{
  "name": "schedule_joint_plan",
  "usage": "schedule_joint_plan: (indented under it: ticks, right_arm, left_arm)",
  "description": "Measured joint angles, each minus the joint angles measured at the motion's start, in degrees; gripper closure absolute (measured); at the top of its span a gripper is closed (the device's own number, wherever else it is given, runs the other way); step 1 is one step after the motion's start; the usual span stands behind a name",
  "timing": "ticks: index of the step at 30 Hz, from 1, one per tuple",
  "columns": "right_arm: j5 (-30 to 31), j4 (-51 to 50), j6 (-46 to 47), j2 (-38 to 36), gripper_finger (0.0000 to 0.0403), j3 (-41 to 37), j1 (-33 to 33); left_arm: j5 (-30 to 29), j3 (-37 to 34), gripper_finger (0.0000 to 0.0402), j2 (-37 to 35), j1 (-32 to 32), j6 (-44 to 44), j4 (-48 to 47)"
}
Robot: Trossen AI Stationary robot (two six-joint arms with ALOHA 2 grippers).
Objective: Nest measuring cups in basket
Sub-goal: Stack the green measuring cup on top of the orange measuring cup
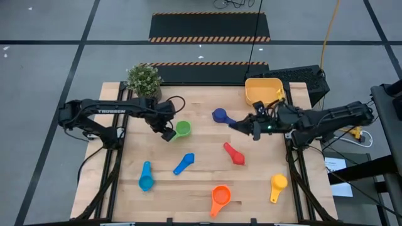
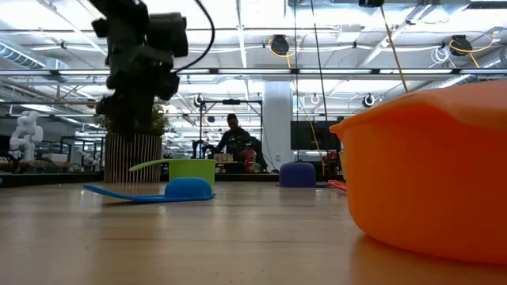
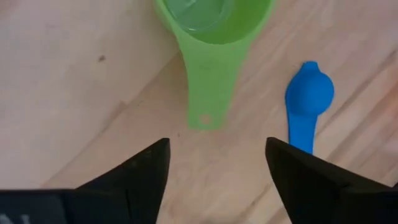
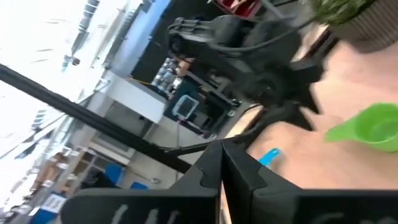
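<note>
Figure: view from above the desk (image 1: 157, 188), with wrist views. We observed the left end effector (image 1: 168, 134) just left of the green cup (image 1: 182, 129) in the far-left part of the desk, near the potted plant (image 1: 144, 78). In the left wrist view its two fingers (image 3: 140, 171) stood apart with nothing between them, and the green cup's handle (image 3: 208, 93) pointed straight back toward the gap, its tip just short of the fingertips. We therefore judged the cup's long axis to run in line with the left end effector's approach, bowl away and handle nearest, so that a forward advance would bring the handle between the fingers. The left arm was clearly the nearer one for this cup.

The right end effector (image 1: 255, 130) was shut and, as far as we could tell, empty, just right of the dark blue cup (image 1: 220, 115) and in front of the basket (image 1: 262, 91) at the far-right edge. The basket appeared to hold no cups. The blue (image 1: 183, 164), teal (image 1: 146, 176), red (image 1: 234, 153), orange (image 1: 220, 198) and yellow (image 1: 277, 186) cups lay scattered over the near half.
</note>
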Motion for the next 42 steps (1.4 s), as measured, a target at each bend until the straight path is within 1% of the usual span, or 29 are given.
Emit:
schedule_joint_plan:
  ticks: [2,5,10,13,18,23,28,30,36,38,42]
  right_arm:
    - [1.15,4.17,0.24,1.9,0.0403,0.0,1.77]
    - [2.87,9.54,0.17,4.59,0.0403,0.0,4.15]
    - [5.8,13.93,0.3,7.8,0.0403,-0.02,7.31]
    - [7.01,15.89,0.35,8.95,0.0403,-0.02,8.78]
    - [7.7,15.95,0.2,9.5,0.0403,-0.02,10.29]
    - [7.69,15.64,-0.78,9.46,0.0403,-0.02,10.32]
    - [7.41,15.62,-1.38,9.42,0.0403,-0.02,10.34]
    - [7.22,15.59,-2.15,9.44,0.0403,-0.04,10.34]
    - [5.08,15.43,-4.68,9.42,0.0403,-0.04,10.41]
    - [4.01,15.28,-4.96,9.4,0.0403,-0.04,10.45]
    - [4.01,15.12,-6.45,9.4,0.0403,-0.04,10.42]
  left_arm:
    - [1.29,-2.42,0.012,0.02,0.5,-0.54,3.45]
    - [1.35,-4.26,0.0117,0.02,0.47,-1.1,7.03]
    - [0.83,-6.84,0.0117,0.02,0.55,2.44,12.78]
    - [0.83,-7.99,0.0117,0.02,1.25,3.37,14.2]
    - [0.88,-10.46,0.0117,0.02,2.85,6.93,15.09]
    - [4.5,-13.67,0.0117,0.02,4.91,7.93,19.42]
    - [7.01,-16.13,0.0117,0.02,5.11,9.41,24.36]
    - [8.04,-17.14,0.0117,0.02,5.11,8.34,27.45]
    - [8.04,-19.12,0.0117,0.02,4.97,2.47,32.68]
    - [8.11,-19.35,0.0117,0.02,4.72,1.88,33.61]
    - [8.57,-19.35,0.0117,0.02,4.0,2.65,33.94]
